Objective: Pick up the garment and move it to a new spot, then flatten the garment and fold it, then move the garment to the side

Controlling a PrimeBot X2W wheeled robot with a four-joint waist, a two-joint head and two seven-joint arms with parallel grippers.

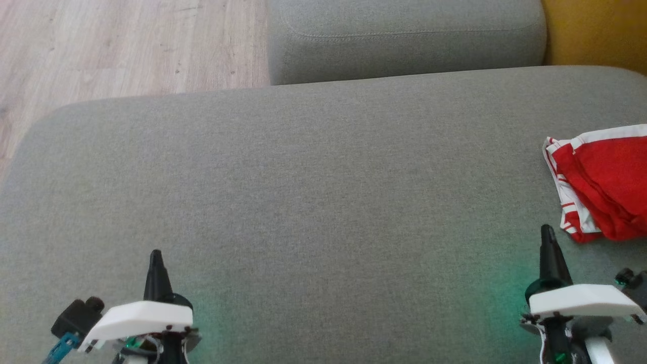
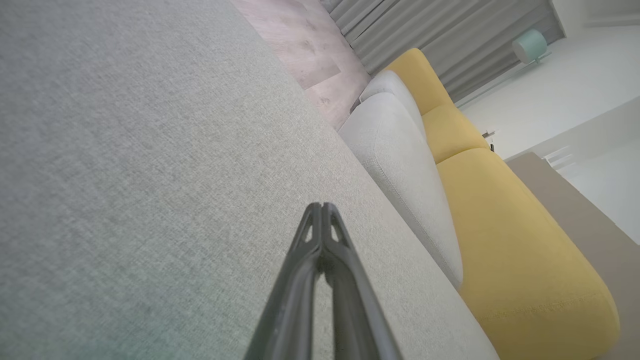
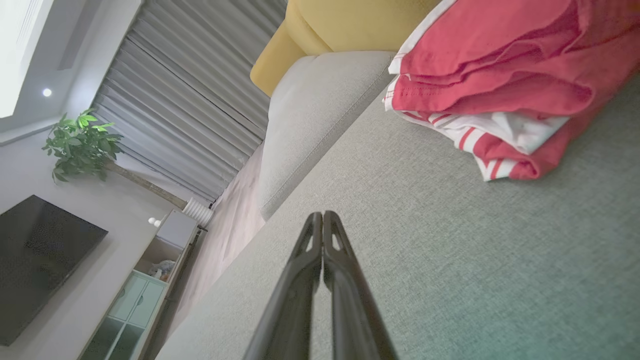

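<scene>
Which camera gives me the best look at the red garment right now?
The right wrist view: the garment is close, its folded layers and striped trim plain. The head view cuts it off at the right edge. The left wrist view faces grey cushion and yellow sofa.

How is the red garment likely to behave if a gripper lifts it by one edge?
The garment lies in soft stacked folds, so it is probably floppy and would unfold. It looks thin, so likely light. On the woven grey cushion it may bunch when pushed.
</scene>
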